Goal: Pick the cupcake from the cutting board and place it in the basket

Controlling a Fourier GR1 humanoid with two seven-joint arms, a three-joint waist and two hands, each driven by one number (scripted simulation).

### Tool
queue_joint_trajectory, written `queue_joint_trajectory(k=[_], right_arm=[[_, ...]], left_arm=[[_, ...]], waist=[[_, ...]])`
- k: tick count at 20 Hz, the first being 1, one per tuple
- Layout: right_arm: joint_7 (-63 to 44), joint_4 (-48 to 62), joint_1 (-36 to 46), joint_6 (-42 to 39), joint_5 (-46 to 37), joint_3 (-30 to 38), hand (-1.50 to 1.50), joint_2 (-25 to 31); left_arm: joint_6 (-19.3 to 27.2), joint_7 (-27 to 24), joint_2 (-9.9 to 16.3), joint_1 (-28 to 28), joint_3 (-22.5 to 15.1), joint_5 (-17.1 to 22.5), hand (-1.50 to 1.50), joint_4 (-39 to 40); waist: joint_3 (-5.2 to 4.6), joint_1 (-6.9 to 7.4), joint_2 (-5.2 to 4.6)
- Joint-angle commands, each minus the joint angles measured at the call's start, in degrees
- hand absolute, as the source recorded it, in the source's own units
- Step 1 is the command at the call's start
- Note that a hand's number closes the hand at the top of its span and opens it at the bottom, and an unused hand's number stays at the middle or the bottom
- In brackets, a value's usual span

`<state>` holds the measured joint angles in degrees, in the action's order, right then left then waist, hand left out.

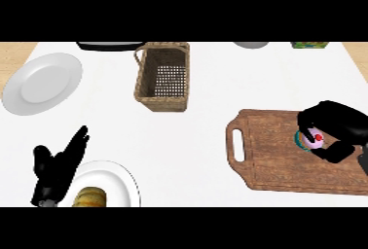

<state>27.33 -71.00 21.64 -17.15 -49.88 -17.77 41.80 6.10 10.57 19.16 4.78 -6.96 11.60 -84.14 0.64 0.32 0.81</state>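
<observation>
Nearest the robot, at the view's lower left, the black left hand (57,168) rests with its fingers straight and relaxed, holding nothing, beside a round white plate (126,185) that carries a golden-brown bread roll (90,198).

On the right, a brown wooden cutting board with a handle slot (287,168) lies flat on the white tabletop (201,131). The black right hand (334,129) is over the board, its fingers and thumb curled round the small pink-frosted cupcake with a red cherry and a teal wrapper (313,138). The cupcake sits near the board's right side; whether it is touching the wood or lifted clear of it cannot be told from this view.

The cupcake is probably light and soft. Its frosting would smear or dent under any squeeze, and the cherry could be knocked off. The paper wrapper is the stiffer and cleaner part, so the hold is best taken low, around the wrapper's sides, with the frosting left untouched. It should also be kept upright on the way over.

Farther off, well apart from the board, stands the rectangular woven wicker basket (164,99), open at the top, its mesh floor visible. A second round white plate (43,82) lies to its left.
</observation>
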Motion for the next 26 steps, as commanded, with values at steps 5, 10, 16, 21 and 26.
queue_joint_trajectory(k=[5,10,16,21,26], right_arm=[[-28.3,-7.6,4.9,-3.9,-4.0,-5.6,1.5,-22.2],[-44.2,-9.2,8.7,-1.6,-6.5,-6.0,1.5,-35.8],[-56.1,-16.9,12.9,13.7,3.3,-1.4,1.5,-41.6],[-71.1,-20.7,22.7,23.6,2.8,-2.8,1.5,-41.7],[-88.3,-19.8,35.2,27.5,-1.2,-2.8,1.5,-41.8]], left_arm=[[-0.2,3.3,-0.6,1.7,-1.8,-0.4,0.0,1.7],[-0.8,3.6,0.1,0.8,-1.7,-0.7,0.0,2.1],[-1.4,4.1,-0.6,-0.3,-2.6,-0.4,0.0,2.1],[-1.1,4.8,-0.9,-1.5,-3.6,-1.6,0.0,3.0],[-1.3,5.7,-1.1,-1.8,-3.8,-1.5,0.0,4.4]], waist=[[-1.5,2.6,-0.27],[-1.43,3.08,0.09],[-0.48,4.95,0.07],[-0.97,6.35,0.31],[-1.36,5.91,0.56]])
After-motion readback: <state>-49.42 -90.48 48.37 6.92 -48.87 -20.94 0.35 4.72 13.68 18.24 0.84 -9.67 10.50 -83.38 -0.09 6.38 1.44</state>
